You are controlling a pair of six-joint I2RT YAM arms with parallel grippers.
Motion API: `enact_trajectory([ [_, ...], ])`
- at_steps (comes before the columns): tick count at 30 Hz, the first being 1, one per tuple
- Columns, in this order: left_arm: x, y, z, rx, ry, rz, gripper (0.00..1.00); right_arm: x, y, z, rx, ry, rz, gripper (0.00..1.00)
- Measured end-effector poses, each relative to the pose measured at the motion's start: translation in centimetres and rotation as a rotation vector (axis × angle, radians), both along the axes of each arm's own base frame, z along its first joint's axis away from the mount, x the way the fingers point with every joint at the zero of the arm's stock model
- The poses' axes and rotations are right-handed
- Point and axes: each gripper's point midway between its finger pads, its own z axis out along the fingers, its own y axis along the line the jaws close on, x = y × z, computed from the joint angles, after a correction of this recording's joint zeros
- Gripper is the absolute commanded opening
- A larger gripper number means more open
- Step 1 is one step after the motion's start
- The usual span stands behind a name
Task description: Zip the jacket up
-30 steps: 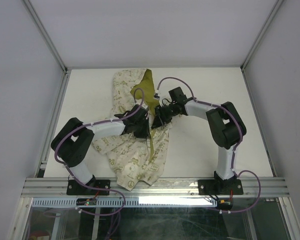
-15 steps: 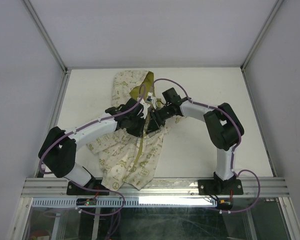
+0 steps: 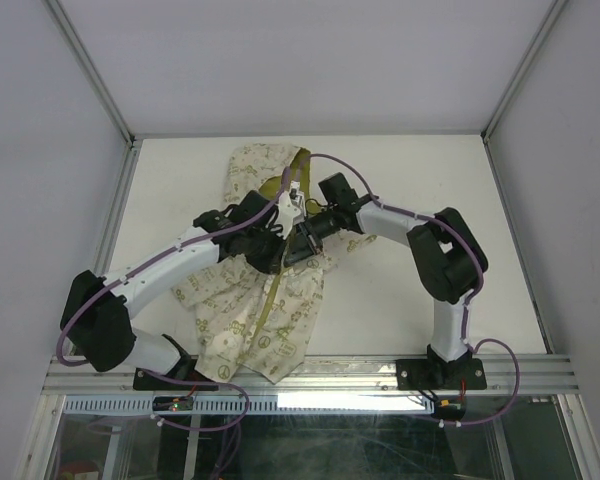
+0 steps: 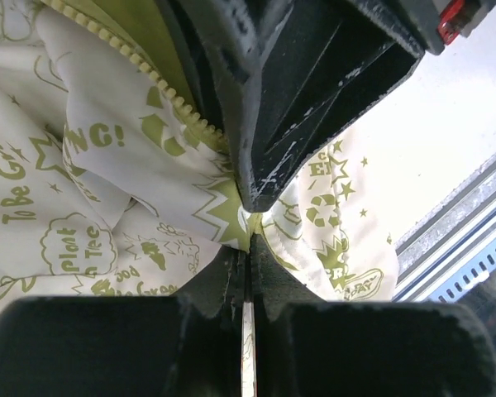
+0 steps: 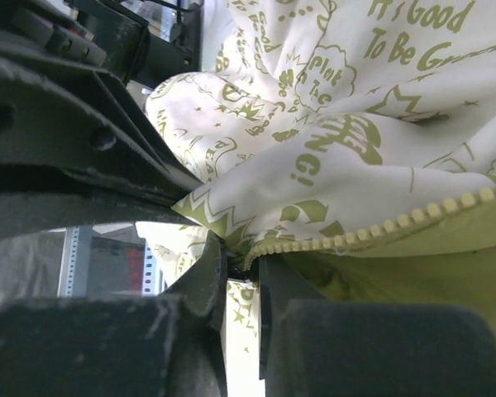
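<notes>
The cream jacket [image 3: 242,322] with olive prints lies lengthwise on the table, its olive lining [image 3: 272,186] showing at the far end. Both grippers meet over its middle. My left gripper [image 3: 277,254] is shut on a fold of printed fabric [image 4: 223,217] right by the zipper teeth [image 4: 140,68]. My right gripper [image 3: 300,240] is closed on the toothed zipper edge [image 5: 264,246]; the teeth [image 5: 413,213] run off to the right over the lining [image 5: 413,273]. In each wrist view the other gripper's dark finger sits close beside the grip. The zipper slider is hidden.
The white table [image 3: 400,180] is walled by an aluminium frame, with a metal rail [image 3: 330,372] along the near edge. Purple cables loop over both arms. The jacket's hem [image 3: 250,368] reaches almost to the rail.
Both grippers have risen and moved a little left along the jacket, the left arm stretching out. The right gripper has closed on the zipper edge. The open olive gap has narrowed.
</notes>
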Motion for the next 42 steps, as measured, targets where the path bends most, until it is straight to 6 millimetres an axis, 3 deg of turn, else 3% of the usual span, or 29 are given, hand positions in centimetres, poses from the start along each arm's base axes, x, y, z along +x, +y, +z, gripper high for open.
enact_trajectory([
  [2, 0.1, 0.0, 0.8, -0.014, -0.021, 0.003, 0.10, 0.1, -0.2, 0.7, 0.023, 0.007, -0.005, 0.00],
  [5, 0.7, 0.2, 1.9, -0.032, -0.055, 0.043, 0.40, 0.5, -0.8, 2.0, 0.052, -0.005, -0.036, 0.00],
  [9, 1.6, 1.5, 3.9, -0.064, -0.068, 0.200, 0.64, 2.0, -1.6, 4.3, 0.071, -0.040, -0.133, 0.00],
  [14, 2.2, 2.2, 6.9, -0.194, -0.068, 0.409, 0.78, 3.5, -1.3, 6.8, 0.090, -0.055, -0.266, 0.00],
  [18, 1.9, 1.8, 8.5, -0.320, -0.079, 0.480, 0.80, 3.8, -0.7, 8.1, 0.106, -0.039, -0.318, 0.00],
  [21, 2.2, 1.1, 8.1, -0.368, -0.064, 0.505, 0.79, 3.6, -0.2, 8.3, 0.101, -0.019, -0.334, 0.00],
  [26, 2.7, 0.8, 4.8, -0.343, -0.015, 0.557, 0.73, 3.3, 0.3, 8.5, 0.098, 0.008, -0.342, 0.00],
  [30, 2.5, 1.3, 2.2, -0.299, 0.012, 0.586, 0.39, 3.4, 0.3, 8.7, 0.096, 0.011, -0.357, 0.00],
  [34, 2.7, 1.4, 1.5, -0.278, 0.003, 0.574, 0.13, 4.1, -0.2, 9.3, 0.098, -0.009, -0.394, 0.00],
  [37, 3.2, 1.6, 2.9, -0.258, -0.037, 0.528, 0.00, 5.3, -1.2, 9.9, 0.099, -0.029, -0.444, 0.00],
  [42, 5.1, 1.6, 9.8, -0.212, -0.160, 0.384, 0.00, 6.4, -3.1, 12.6, 0.122, -0.092, -0.525, 0.00],
])
